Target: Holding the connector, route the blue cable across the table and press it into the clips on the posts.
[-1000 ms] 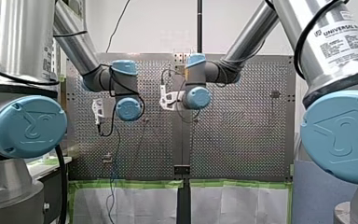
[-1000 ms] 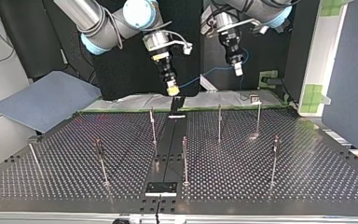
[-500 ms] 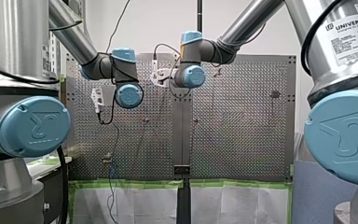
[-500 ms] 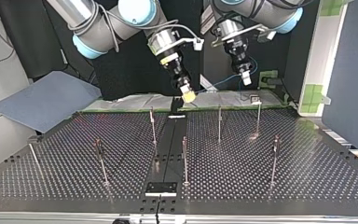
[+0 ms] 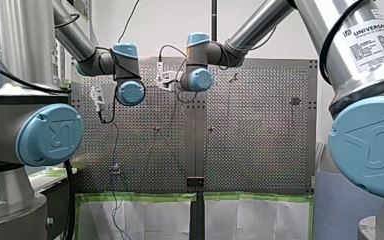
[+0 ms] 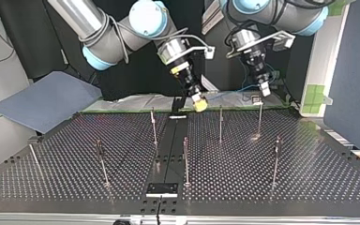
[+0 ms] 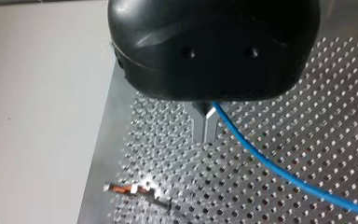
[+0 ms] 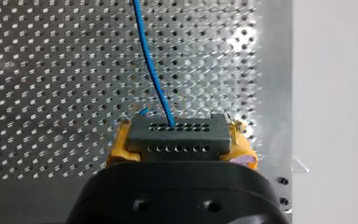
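So right claw (image 6: 199, 104) clamps the connector (image 8: 177, 135), left claw (image 7: 204, 128) pinches the blue cable (image 7: 270, 170), nothing looks clipped; next, lower it into the post (image 6: 259, 119) under the left claw

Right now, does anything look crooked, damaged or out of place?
Nothing stands out. The thin metal posts stand upright on the perforated metal table, and my right hand squarely grips the dark grey rectangular connector, the thin blue cable leaving it unkinked.

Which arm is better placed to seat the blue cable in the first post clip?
Probably my left. In the top view, my left gripper hovers just above the far post at that view's right, pinching the blue cable. My right gripper is nearer the middle, holding the connector.
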Robot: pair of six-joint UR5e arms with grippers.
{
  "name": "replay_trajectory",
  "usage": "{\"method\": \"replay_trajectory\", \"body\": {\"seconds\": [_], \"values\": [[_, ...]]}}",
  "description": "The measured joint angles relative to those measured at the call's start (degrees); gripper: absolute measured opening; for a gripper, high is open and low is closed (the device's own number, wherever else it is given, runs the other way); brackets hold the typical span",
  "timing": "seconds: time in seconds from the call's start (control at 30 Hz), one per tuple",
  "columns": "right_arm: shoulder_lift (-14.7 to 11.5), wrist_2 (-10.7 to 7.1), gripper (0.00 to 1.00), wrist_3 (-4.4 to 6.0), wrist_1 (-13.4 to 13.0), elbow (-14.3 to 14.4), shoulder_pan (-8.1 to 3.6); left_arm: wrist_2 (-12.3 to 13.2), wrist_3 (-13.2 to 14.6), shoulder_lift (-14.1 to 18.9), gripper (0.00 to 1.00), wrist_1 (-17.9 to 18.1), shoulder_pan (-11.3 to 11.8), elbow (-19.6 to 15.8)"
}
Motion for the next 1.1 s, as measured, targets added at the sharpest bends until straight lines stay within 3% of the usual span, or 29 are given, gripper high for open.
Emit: {"method": "replay_trajectory", "body": {"seconds": [0.4,0.63,0.77,0.97,1.1], "values": [[2.2,-0.86,0.0,0.74,5.6,-6.8,0.54,0.7,-1.3,0.0,0.02,-3.2,2.8,4.5],[4.3,-1.59,0.0,1.96,7.4,-10.5,0.66,1.8,-1.5,0.0,0.02,-4.4,4.4,6.4],[5.5,-1.93,0.0,2.86,8.5,-13.0,0.64,3.3,-1.4,0.0,0.02,-5.0,6.2,7.4],[7.3,-2.12,0.0,3.39,9.7,-16.8,0.43,6.6,-1.4,0.0,0.02,-6.3,9.6,8.9],[7.8,-2.32,0.0,4.05,10.0,-18.9,0.05,8.2,-1.4,0.0,0.02,-6.5,10.7,9.9]]}}
